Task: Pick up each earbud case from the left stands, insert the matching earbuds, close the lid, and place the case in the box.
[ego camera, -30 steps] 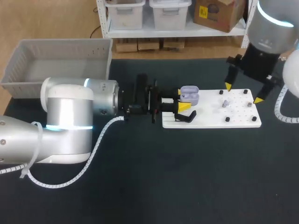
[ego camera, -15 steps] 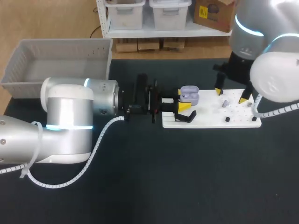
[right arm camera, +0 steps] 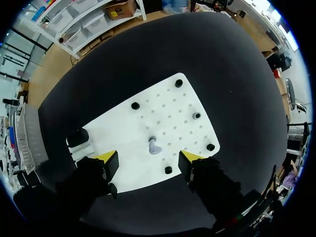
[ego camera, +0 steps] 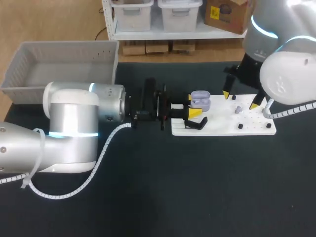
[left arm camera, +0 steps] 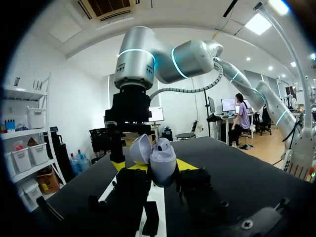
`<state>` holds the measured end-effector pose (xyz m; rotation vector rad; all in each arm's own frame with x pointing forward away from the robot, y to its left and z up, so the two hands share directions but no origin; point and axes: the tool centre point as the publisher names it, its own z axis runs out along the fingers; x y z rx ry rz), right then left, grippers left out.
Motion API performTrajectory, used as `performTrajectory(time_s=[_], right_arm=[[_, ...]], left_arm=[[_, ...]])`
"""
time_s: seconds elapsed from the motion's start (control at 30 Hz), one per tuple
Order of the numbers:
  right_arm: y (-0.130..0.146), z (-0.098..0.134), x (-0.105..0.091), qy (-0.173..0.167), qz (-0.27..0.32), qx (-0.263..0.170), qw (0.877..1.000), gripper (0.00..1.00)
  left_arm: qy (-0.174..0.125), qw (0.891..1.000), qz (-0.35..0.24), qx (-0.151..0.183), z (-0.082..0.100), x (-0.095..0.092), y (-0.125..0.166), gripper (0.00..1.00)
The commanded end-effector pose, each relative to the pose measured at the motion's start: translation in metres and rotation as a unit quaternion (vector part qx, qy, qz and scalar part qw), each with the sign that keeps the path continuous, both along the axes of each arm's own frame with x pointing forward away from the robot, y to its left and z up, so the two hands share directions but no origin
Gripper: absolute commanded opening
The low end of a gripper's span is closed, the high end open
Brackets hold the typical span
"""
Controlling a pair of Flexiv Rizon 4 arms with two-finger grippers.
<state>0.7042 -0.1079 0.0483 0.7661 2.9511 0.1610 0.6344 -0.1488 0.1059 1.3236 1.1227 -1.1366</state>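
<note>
Fingers [left arm camera: 186, 164] of left arm seemingly tight on earbud case [left arm camera: 163, 160]; right fingers [right arm camera: 106, 158] wide apart.

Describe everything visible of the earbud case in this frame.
The earbud case is small, rounded and pale lavender, smooth like plastic. Its hinged lid stands open, tipped back. It is at the left end of the white board, held from two sides between the yellow-tipped fingers of the left tool. Whether it also rests on a stand is hidden.

White pegboard [ego camera: 222, 126], black pegs [ego camera: 240, 126], on dark table [ego camera: 197, 187].
</note>
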Motion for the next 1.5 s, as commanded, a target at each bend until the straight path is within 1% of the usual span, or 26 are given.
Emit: performTrajectory(time_s=[0.03,0.1,0.7,0.73,0.8,0.87,1.0,1.33,1.37,1.43,1.47,1.5], right_arm=[[-0.005,0.000,-0.006,-0.006,-0.009,0.006,1.000,1.00],[-0.006,0.004,-0.007,-0.009,-0.014,0.017,1.000,1.00],[-0.006,0.004,-0.007,-0.009,-0.014,0.017,1.000,1.00],[-0.008,0.004,-0.008,-0.010,-0.011,0.015,1.000,1.00],[-0.010,0.002,-0.009,-0.011,0.005,0.023,1.000,1.00],[-0.010,0.000,-0.009,-0.011,0.020,0.014,1.000,1.00],[-0.006,-0.004,-0.010,-0.014,0.045,0.010,0.999,1.00],[-0.006,-0.019,-0.004,-0.013,0.068,0.017,0.997,1.00],[-0.008,-0.020,-0.003,-0.015,0.069,0.017,0.997,0.95],[-0.009,-0.021,-0.002,-0.017,0.070,0.016,0.997,0.91],[-0.010,-0.022,-0.001,-0.017,0.070,0.016,0.997,0.87],[-0.011,-0.022,0.000,-0.018,0.070,0.015,0.997,0.85]], left_arm=[[-0.001,1.000,0.003,-0.001,0.000,-0.002,0.000,0.00],[-0.001,1.000,0.003,-0.001,0.000,-0.002,0.000,0.00],[-0.001,1.000,0.003,-0.001,0.000,-0.002,0.000,0.00],[-0.001,1.000,0.003,-0.001,0.000,-0.002,0.000,0.00],[-0.001,1.000,0.003,-0.001,0.000,-0.002,0.000,0.00],[-0.001,1.000,0.003,-0.001,0.000,-0.002,0.000,0.00],[-0.001,1.000,0.003,-0.001,0.000,-0.002,0.000,0.00],[-0.001,1.000,0.003,-0.001,0.000,-0.002,0.000,0.00],[-0.001,1.000,0.003,-0.001,0.000,-0.002,0.000,0.00],[-0.001,1.000,0.003,-0.001,0.000,-0.002,0.000,0.00],[-0.001,1.000,0.003,-0.001,0.000,-0.002,0.000,0.00],[-0.001,1.000,0.003,-0.001,0.000,-0.002,0.000,0.00]])
